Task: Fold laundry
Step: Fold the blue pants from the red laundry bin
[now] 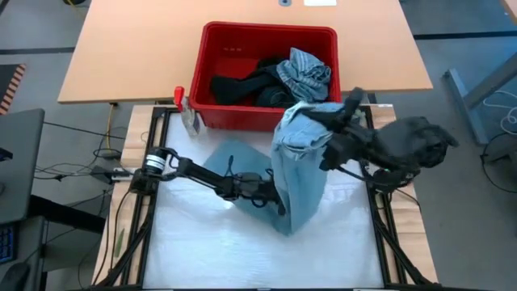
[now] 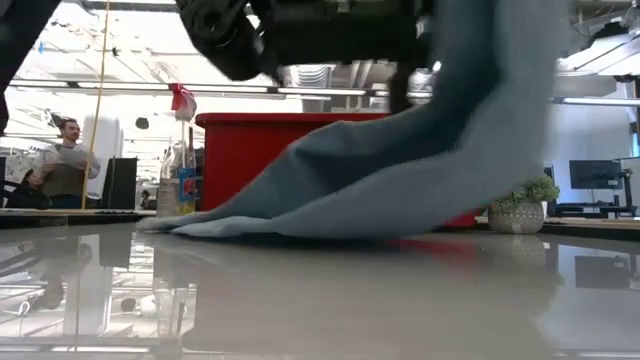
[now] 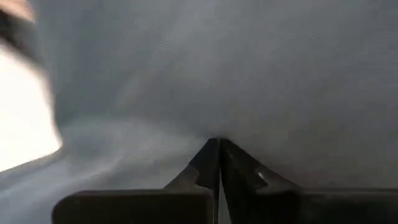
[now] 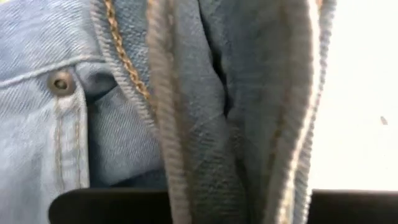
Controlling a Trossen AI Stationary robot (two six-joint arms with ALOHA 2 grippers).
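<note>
A pair of light blue jeans [image 1: 295, 170] hangs from my right gripper [image 1: 333, 129], which is shut on its waist end high over the table's far right part. The jeans slope down, and their lower end [image 2: 200, 225] lies on the white table. My left gripper [image 1: 279, 198] reaches in from the left, low and nearly level, shut with its tips [image 3: 219, 148] against the hanging denim. More laundry, grey-blue striped [image 1: 305, 73] and black [image 1: 241, 85], lies in the red basket [image 1: 266, 31]. My left gripper touches the jeans' hanging cloth [image 3: 217, 124] with its shut fingertips, coming level from the table's left. Whether any cloth is caught between them, I cannot tell. My right gripper holds the jeans at the waist, by bunched seamed edges with yellow stitching [image 4: 180, 124] next to a riveted pocket [image 4: 61, 82]. Several layers run between the fingers, which the cloth hides. The jeans hang below, their lower end on the table.
The red basket stands at the table's far edge, with a red-triggered spray bottle [image 1: 186, 109] beside its left corner. A small potted plant [image 2: 525, 205] stands at the right. A person [image 2: 65, 160] stands in the room beyond. The white table's nearest part [image 1: 242, 250] is bare.
</note>
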